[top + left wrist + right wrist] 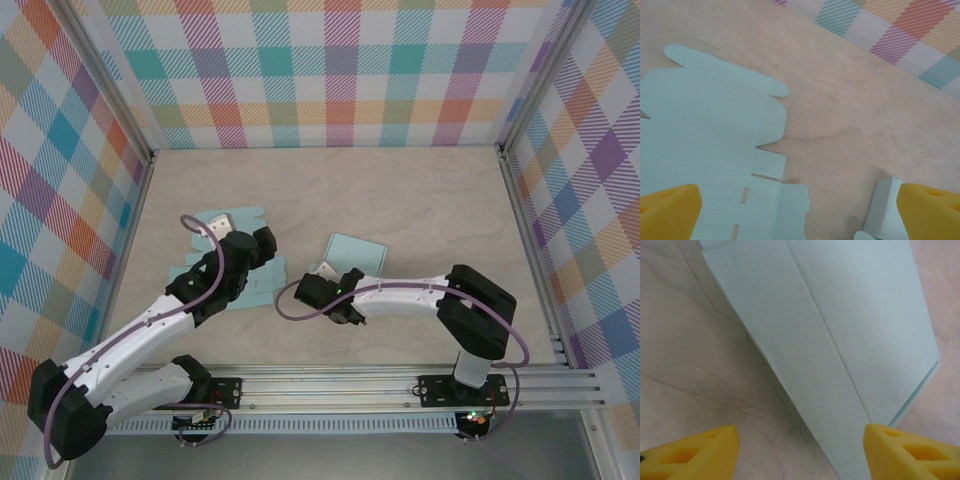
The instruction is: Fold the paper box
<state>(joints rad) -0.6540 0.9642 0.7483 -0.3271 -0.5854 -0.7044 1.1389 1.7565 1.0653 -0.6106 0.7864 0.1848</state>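
A flat pale-teal paper box cut-out [218, 222] with tabs and slots lies at the table's left-middle. In the left wrist view the cut-out [710, 130] spreads under my left gripper [800, 215], which stands wide open, with nothing between its yellow fingertips [670, 210]. A second pale-teal piece [358, 252], partly folded, lies to its right. My right gripper [322, 283] sits at that piece's near-left corner. In the right wrist view a creased panel [840, 330] slants down between the open fingers [910, 455], with bare table on the left side. My left gripper [262, 250] hovers over the cut-out's right edge.
Plaid walls [330, 70] close in the marble-look table [430, 200] on three sides. An aluminium rail [400, 385] runs along the near edge by the arm bases. A purple cable [290, 310] loops between the two arms.
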